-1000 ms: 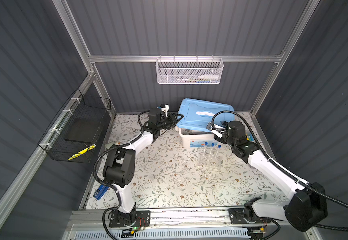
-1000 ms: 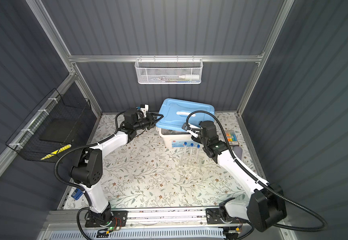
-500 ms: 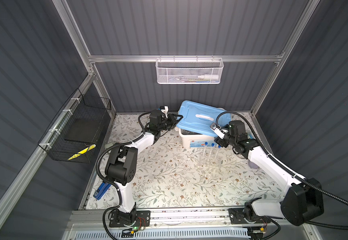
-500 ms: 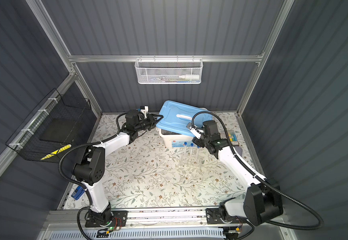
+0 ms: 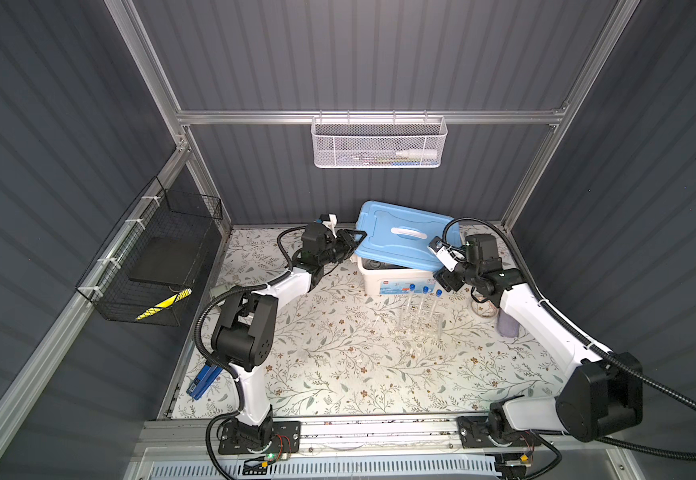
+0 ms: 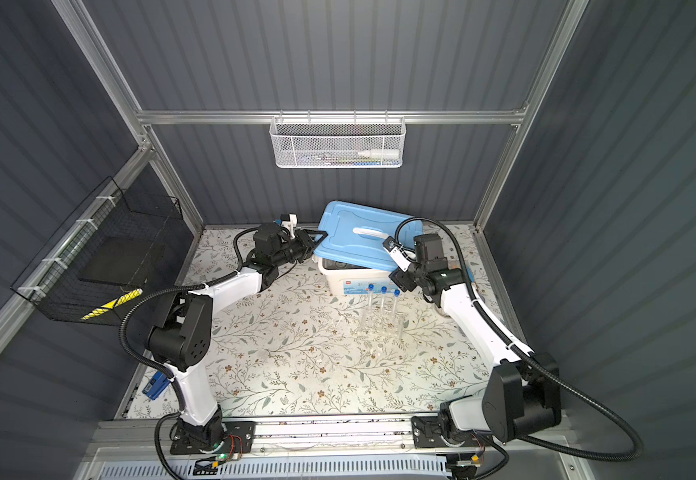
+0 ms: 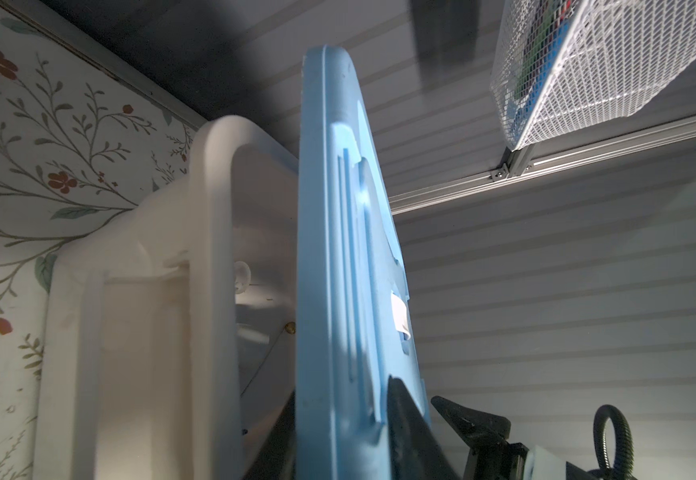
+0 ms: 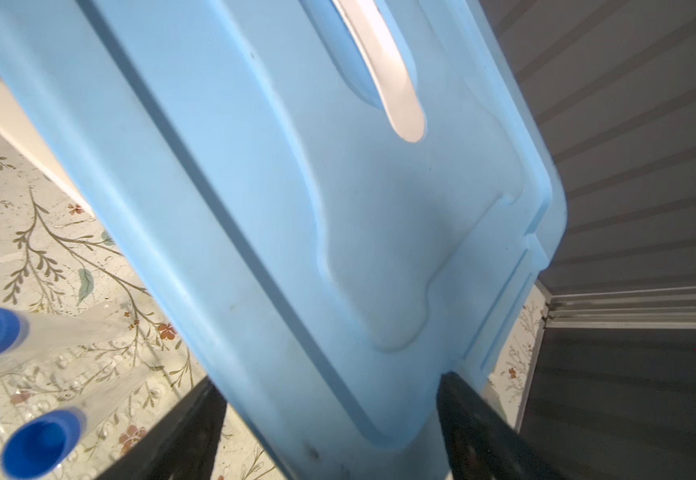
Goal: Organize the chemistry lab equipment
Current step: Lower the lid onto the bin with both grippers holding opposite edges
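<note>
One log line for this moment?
left gripper: shut on blue lid edge | right gripper: open, astride lid corner | lid: tilted over white box | test tubes: standing in rack

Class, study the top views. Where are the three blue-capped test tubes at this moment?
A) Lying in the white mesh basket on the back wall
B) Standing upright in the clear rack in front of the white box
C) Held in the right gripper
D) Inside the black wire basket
B: in both top views the three blue-capped test tubes stand upright in the clear rack, just in front of the white box.
</note>
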`<state>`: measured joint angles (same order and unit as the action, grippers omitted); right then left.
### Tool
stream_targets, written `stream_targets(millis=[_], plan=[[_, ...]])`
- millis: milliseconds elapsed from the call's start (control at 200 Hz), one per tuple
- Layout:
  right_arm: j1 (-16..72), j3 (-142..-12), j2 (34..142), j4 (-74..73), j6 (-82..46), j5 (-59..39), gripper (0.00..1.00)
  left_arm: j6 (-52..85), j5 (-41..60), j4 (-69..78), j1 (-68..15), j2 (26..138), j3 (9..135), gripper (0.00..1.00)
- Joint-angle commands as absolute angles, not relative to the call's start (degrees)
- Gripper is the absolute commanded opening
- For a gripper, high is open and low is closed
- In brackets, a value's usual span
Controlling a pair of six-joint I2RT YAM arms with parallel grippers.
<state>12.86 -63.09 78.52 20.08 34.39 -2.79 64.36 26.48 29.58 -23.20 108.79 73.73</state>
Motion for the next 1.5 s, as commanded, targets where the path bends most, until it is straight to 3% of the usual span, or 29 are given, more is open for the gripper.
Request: stream_targets(millis=[0,620,1496], plan=[[10.9,-64.2,77.1,22.0,31.1,-6.5,0.82,64.5,25.0,32.3,-24.0,108.7,73.5,0.32],[7.4,-64.1,78.2,22.0,25.6,-11.5,0.84,65.1,15.9,33.3,-26.5,105.3,68.8,0.31],[6.9,-65.5,80.8,22.0,22.4,-12.5,0.84,62.7,12.6,30.6,-27.0,100.1,64.0,0.33]])
